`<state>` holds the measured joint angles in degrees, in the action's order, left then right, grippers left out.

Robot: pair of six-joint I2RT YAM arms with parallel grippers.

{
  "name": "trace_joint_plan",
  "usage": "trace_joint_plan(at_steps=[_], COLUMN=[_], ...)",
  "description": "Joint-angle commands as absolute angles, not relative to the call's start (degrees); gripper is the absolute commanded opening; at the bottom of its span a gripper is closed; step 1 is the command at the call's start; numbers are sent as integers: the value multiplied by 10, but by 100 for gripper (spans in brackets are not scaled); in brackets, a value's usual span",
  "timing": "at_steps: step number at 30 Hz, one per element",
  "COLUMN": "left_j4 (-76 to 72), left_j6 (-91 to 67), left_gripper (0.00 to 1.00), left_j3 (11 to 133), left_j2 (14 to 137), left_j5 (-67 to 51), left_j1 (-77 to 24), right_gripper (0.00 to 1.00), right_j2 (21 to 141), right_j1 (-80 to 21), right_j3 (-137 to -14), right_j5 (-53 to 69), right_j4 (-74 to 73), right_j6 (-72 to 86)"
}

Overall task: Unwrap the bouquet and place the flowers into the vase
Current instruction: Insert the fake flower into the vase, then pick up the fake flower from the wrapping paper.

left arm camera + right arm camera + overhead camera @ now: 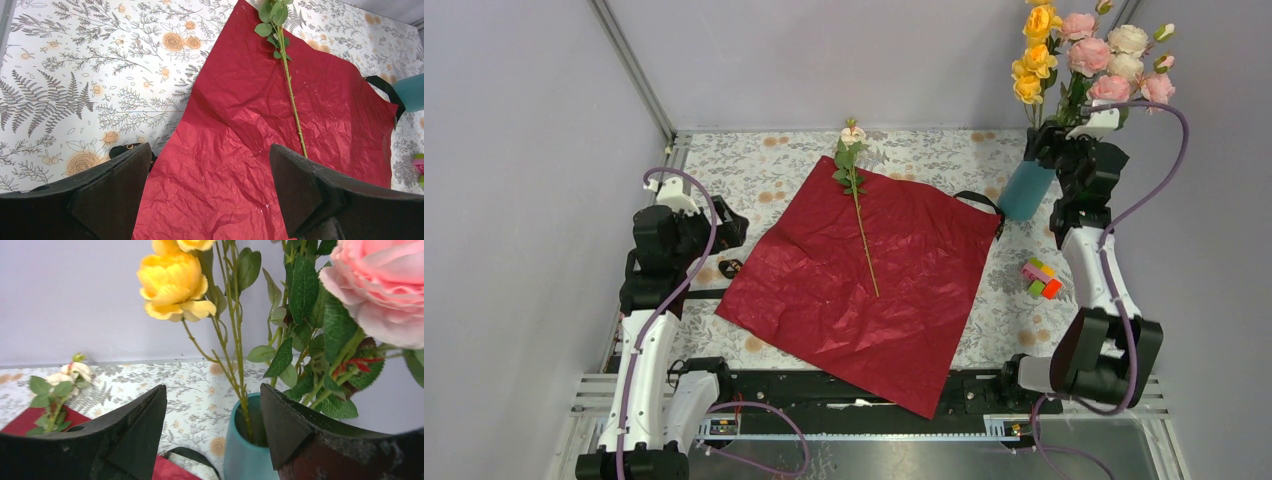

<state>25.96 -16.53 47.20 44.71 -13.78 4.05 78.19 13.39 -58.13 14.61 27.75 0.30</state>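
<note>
Lone cream-bloomed thin-stemmed flower (pixel 861 225) lies on flat crinkled dark-red paper (pixel 804 300); other blooms (pixel 1089 55) stand in tall teal cylinder vase (pixel 1025 190). L gripper (pixel 210 150) jaws wide, empty; R gripper (pixel 212 395) jaws apart by vase stems. Stem prob. light, bendy: pinch mid-stem, below leaves.

Teal vase (pixel 1025 190) upright at far right, packed with yellow, pink and cream flowers (pixel 1084 55), stems down inside, blooms high above the rim. Maroon crinkled paper (pixel 864 290) unwrapped and spread flat mid-table like a diamond, black ribbon (pixel 984 203) looping out at its right corner, just beside the vase. Single cream-pink stem (pixel 858 200) lying loose on the paper, leafy bloom end at the far corner, bare end pointing near.
</note>
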Motion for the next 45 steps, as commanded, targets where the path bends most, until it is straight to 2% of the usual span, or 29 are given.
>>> trace_joint_plan(at_steps=[1,12,16,19,25,29,36,45], left_j4=[235,237,227,219,179,137,88,113], left_j6=[-169,-241,-286,-316,-370,-391,-408,-394], left_gripper=[95,91,88,87,83,84,83,78], left_j3=[470,461,440,429,446,482,588,705], left_j2=[435,449,454,478,587,679,851,1005], left_j5=[-133,-98,-45,20,88,112,113,141], left_j1=[43,-5,-81,-178,-327,-388,-414,-423], right_gripper=[75,76,75,72,70,69,68,67], right_j2=[690,534,501,488,464,457,448,445], right_j1=[134,134,134,135,130,121,104,98], right_j3=[-551,-527,-533,-521,-476,-453,-439,-436], right_j5=[150,125,61,61,84,97,100,102], right_j4=[249,-3,-103,-144,-180,-195,-210,-214], right_j6=[69,157,218,259,281,285,274,263])
